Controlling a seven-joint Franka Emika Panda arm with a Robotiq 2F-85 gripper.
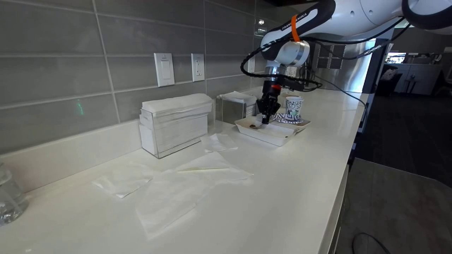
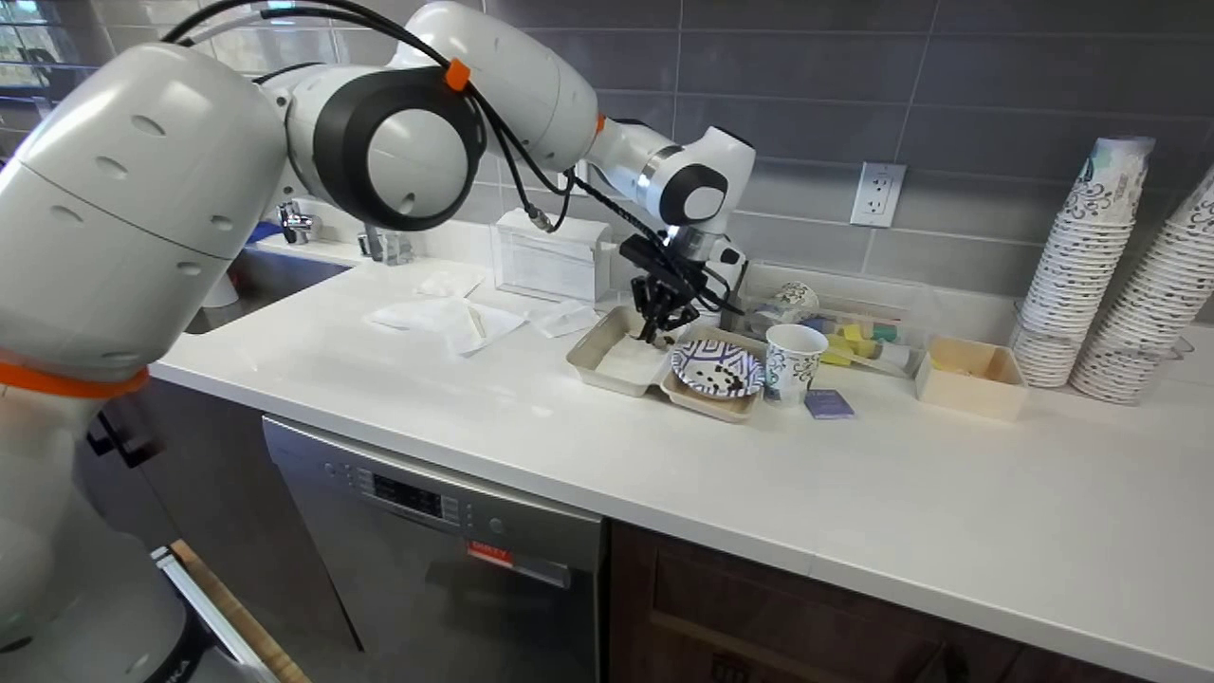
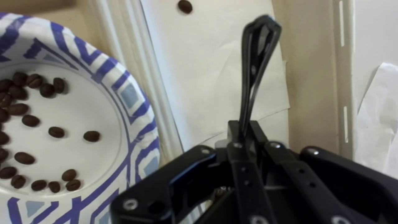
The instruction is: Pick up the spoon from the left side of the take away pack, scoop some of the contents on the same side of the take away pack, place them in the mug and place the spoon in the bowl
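Low across an exterior view, a long white bench (image 1: 282, 190), front edge slanting toward the lower right. Right of centre there, the open take away pack (image 1: 259, 135), low-walled — presumably for easy reaching in. At left in the wrist view, the bowl (image 3: 93, 109), apparently set on another part of the pack, perhaps to keep the carry short. Lower centre there, the hand (image 3: 245, 130), not spread: tips pinching the spoon (image 3: 247, 77). Just beside the bowl, right of centre in an exterior view, the upright mug (image 2: 793, 365), likely close by to limit spills. Spoon gripped by the handle, presumably leaving the head free to scoop; head low inside the pack, something dark in or under it — too small to tell which. Smallest, coffee beans (image 3: 30, 120), scattered in the bowl, with one inside the pack.

Open room: over the bench, toward its front edge. Tighter in the wrist view: bowl rim just left of the hand, pack wall farther right. Best to lift clear of both, then above the mug's higher lip before tipping.
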